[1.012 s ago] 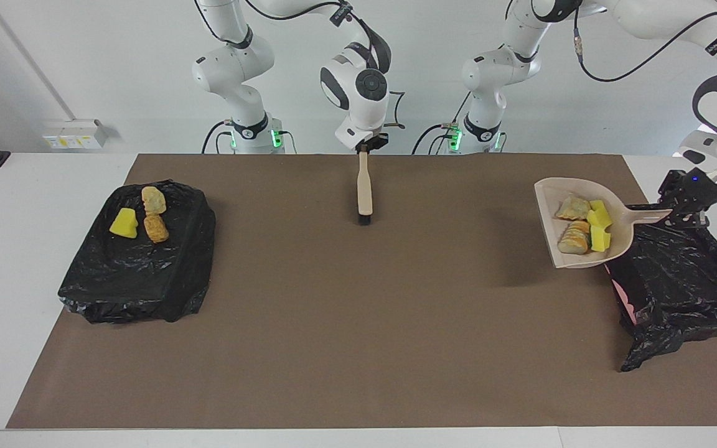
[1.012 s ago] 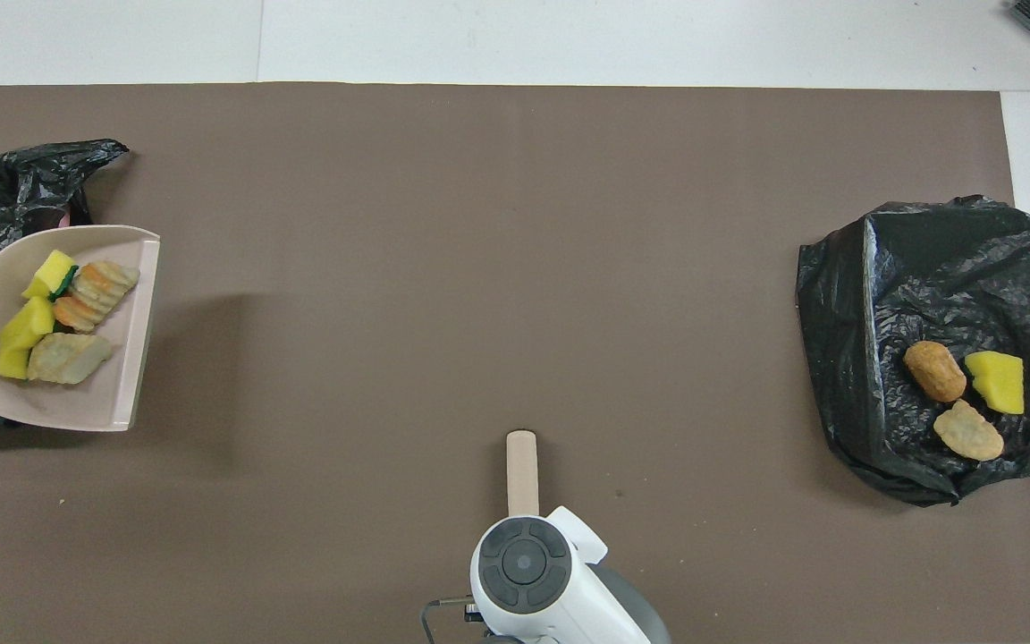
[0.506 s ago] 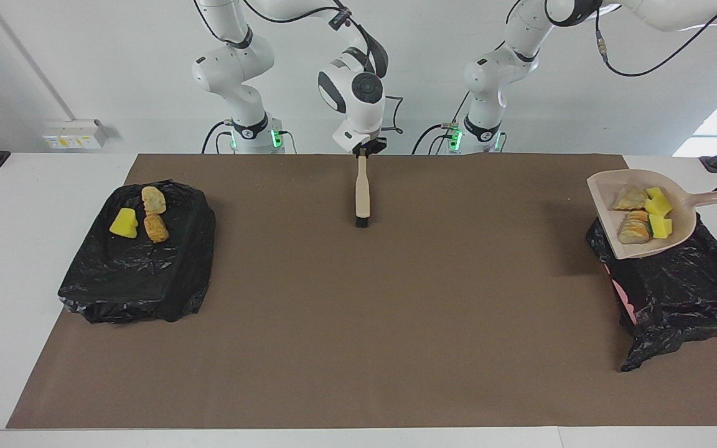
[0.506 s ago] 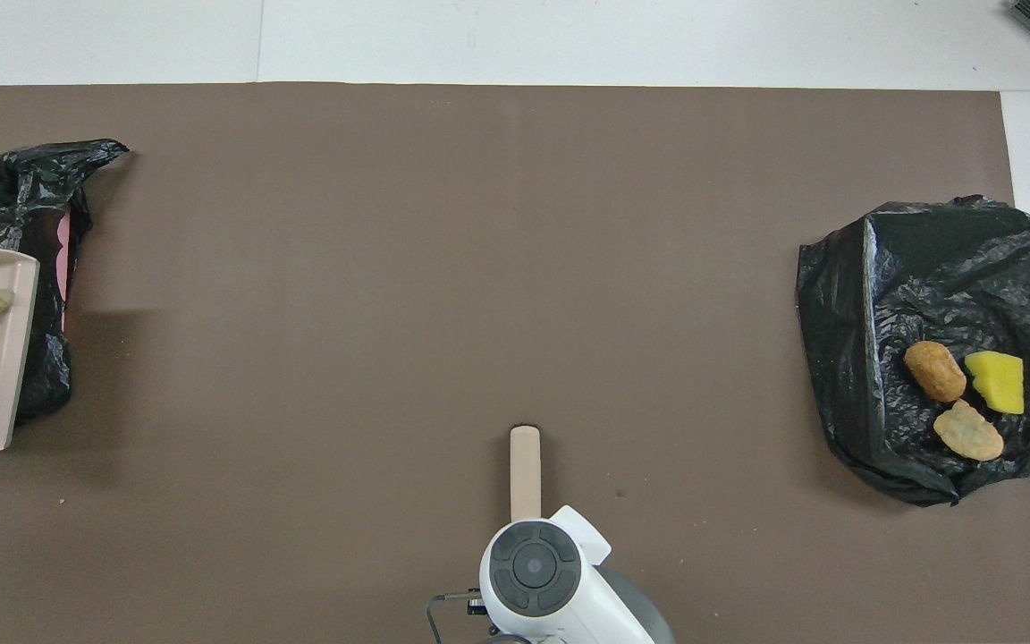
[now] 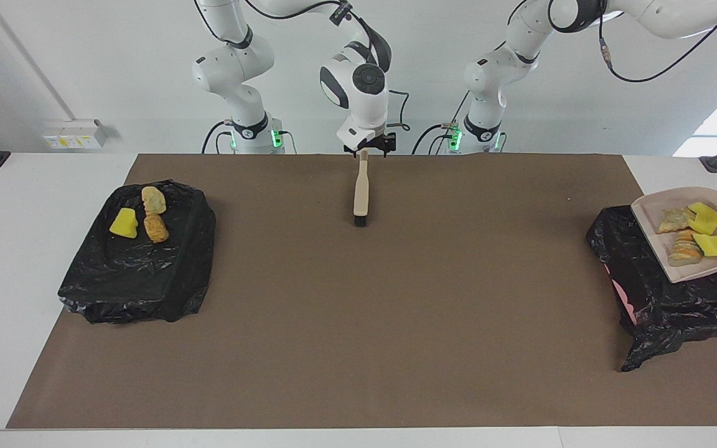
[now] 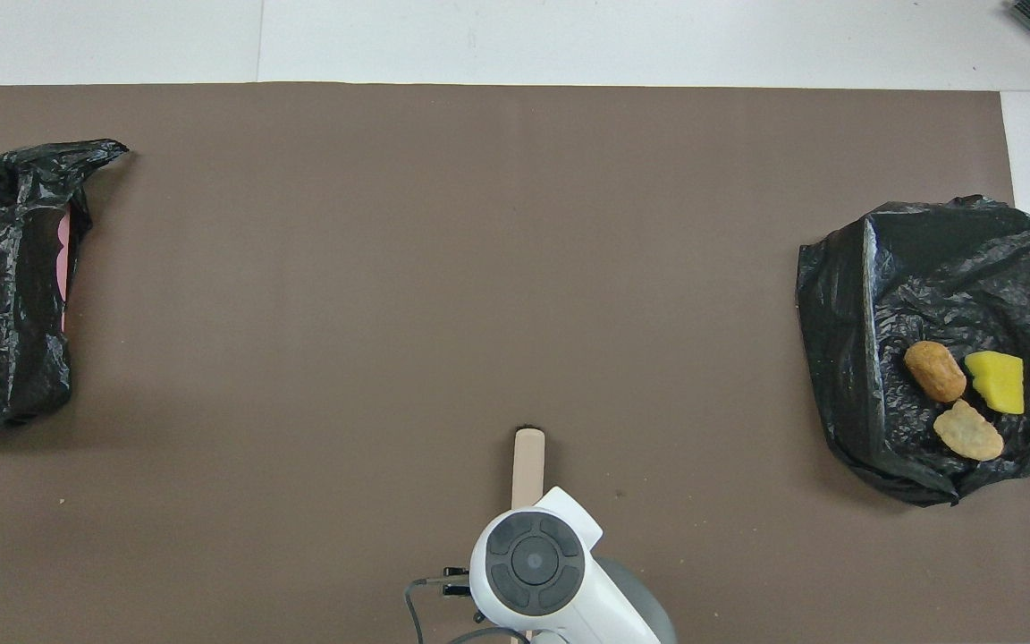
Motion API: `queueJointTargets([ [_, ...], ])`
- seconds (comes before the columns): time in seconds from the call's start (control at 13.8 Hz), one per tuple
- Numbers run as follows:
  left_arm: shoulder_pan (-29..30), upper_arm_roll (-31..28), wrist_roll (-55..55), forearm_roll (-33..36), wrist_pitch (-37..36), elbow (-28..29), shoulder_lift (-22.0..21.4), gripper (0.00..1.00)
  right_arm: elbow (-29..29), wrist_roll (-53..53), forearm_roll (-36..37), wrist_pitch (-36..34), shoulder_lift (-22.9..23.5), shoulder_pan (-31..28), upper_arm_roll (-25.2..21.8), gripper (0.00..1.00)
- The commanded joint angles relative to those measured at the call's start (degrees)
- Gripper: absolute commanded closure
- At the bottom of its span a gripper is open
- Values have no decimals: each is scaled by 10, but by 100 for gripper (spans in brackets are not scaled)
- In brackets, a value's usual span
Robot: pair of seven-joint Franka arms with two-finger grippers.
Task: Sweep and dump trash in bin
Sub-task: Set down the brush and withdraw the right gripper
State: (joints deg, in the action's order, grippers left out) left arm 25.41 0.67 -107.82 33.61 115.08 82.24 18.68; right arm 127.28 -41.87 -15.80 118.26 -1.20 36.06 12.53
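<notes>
Left jaws off-frame, likely pinching beige plastic dustpan (image 5: 650, 229): keeps yellow and tan trash chunks (image 5: 691, 235) over black-bagged bin (image 5: 663, 298) for dumping. Right jaws (image 5: 371, 149) spread above parked wooden-handled brush (image 5: 361, 193).

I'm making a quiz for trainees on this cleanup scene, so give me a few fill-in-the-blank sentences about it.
1. The beige plastic dustpan hangs over the black-bagged bin at the ___ arm's end of the table.
2. On the low black-bagged mound lie ___ pieces of trash.
3. Only one of them, a wedge, is coloured ___.
4. The pale wooden-handled brush sits just under the ___ gripper.

Missing words: left; three; yellow; right.
</notes>
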Motion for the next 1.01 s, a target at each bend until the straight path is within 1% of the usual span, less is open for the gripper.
queueJointTargets([
  [0.0,-19,-6,52,94,56,19,-7,100,-32,5,55,5,1,-57,1,0],
  [0.14,-21,-6,50,139,90,25,-17,100,-53,37,70,6,1,-105,1,0],
  [0.22,-32,-6,55,179,106,26,-22,100,-62,53,76,7,1,-129,1,0],
  [0.29,-35,-6,61,202,117,26,-22,100,-76,59,89,7,6,-149,1,0],
  [0.43,-35,-6,64,209,121,34,-28,100,-102,61,145,6,16,-182,2,0],
  [0.51,-31,-6,65,217,128,46,-39,100,-114,62,168,4,22,-195,2,0],
  [0.58,-28,-6,65,230,140,49,-49,100,-130,62,192,-2,30,-204,1,0],
  [0.72,-27,-6,63,233,146,42,-58,100,-160,64,235,-10,33,-223,1,0],
  [0.87,-35,-6,64,230,133,43,-70,100,-192,73,237,-23,32,-248,4,0],
  [0.94,-37,-2,65,222,109,46,-74,100,-212,85,237,-45,31,-253,2,0],
])
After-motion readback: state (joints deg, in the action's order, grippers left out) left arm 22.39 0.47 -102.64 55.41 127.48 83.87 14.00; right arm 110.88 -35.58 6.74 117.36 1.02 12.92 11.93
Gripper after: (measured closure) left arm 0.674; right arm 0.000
